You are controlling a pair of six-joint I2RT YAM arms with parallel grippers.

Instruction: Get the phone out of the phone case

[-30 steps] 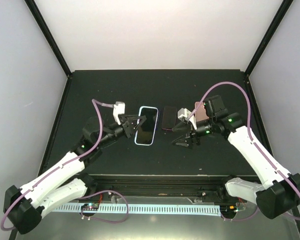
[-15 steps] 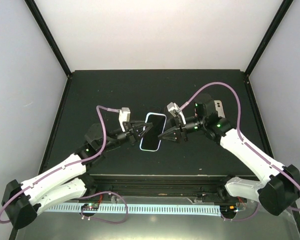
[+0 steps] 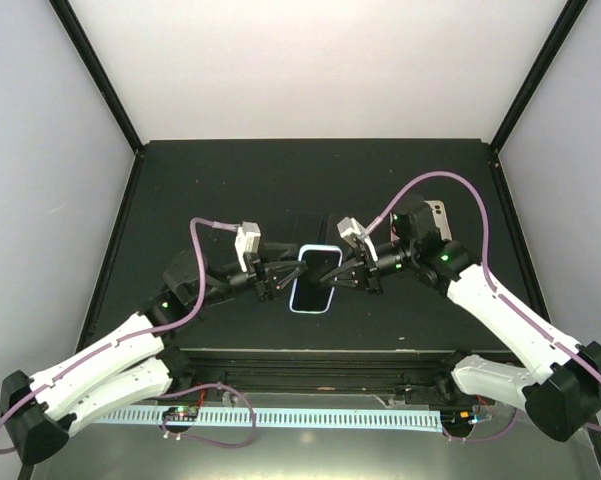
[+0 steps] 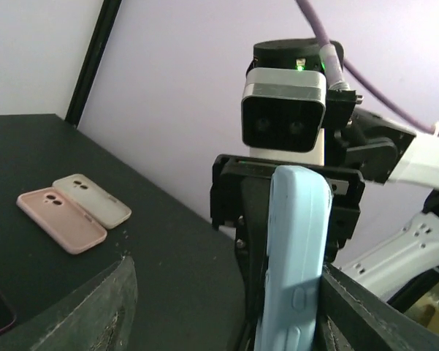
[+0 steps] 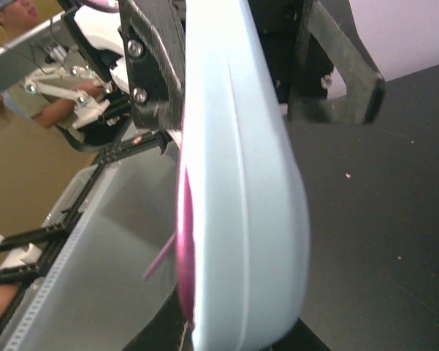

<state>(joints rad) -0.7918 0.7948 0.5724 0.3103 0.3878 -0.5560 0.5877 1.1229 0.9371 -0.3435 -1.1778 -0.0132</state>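
Note:
The phone in its light-blue phone case (image 3: 315,279) hangs above the table's front middle, screen up. My right gripper (image 3: 343,277) is shut on the case's right end. In the right wrist view the case (image 5: 248,190) fills the middle, and a magenta edge (image 5: 182,241) shows along its left rim. My left gripper (image 3: 284,278) stands open around the case's left end. In the left wrist view the case (image 4: 296,256) is edge-on. It lies against the right finger (image 4: 365,314), well apart from the left finger (image 4: 95,307).
A pink case (image 4: 62,219) and a beige case (image 4: 95,201) lie flat at the table's back right, partly behind the right arm (image 3: 435,212). A dark phone (image 3: 313,228) lies just behind the held case. Black frame posts stand at the table's corners.
The right gripper came in from the right and shut on the case's end. The left gripper, which held the case, has opened. The case has shifted slightly right and nearer.

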